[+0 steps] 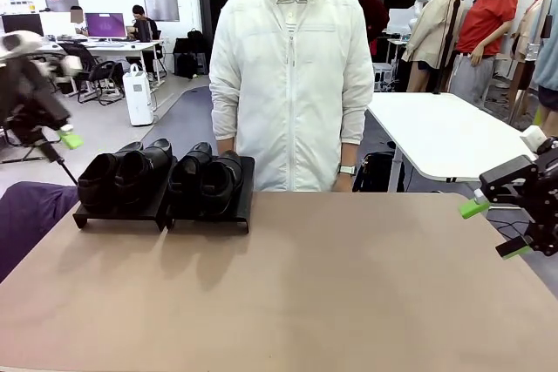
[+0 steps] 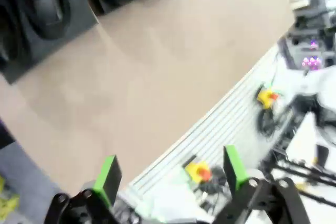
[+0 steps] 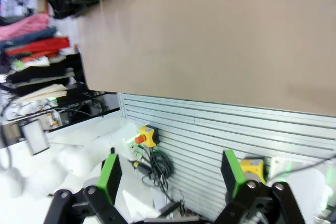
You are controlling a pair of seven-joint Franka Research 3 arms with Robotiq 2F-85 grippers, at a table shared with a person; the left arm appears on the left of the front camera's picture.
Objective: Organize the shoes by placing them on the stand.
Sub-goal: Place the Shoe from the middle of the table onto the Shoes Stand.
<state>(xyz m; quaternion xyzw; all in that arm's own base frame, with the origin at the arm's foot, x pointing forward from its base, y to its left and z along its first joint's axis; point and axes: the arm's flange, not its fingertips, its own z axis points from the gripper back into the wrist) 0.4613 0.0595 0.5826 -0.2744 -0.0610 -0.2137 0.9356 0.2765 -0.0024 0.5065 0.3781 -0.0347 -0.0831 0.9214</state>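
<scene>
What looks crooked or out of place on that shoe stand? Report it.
Nothing stands out. All four shoes sit in pairs on the stand, toes away from the robot, the two platforms side by side at the table's far left. Both the left gripper and right gripper are open and empty, off to the sides.

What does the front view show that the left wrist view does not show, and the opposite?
Front view alone: a person in a white jacket standing behind the table, all four shoes side by side on the stand, and the right gripper open at the table's right edge.

Left wrist view alone: the left gripper from close, its green pads wide apart and holding nothing, and a slatted panel beyond the table's edge.

Both: the tan table and black shoes on the stand, though the wrist view is blurred and cuts them off at its top edge.
</scene>
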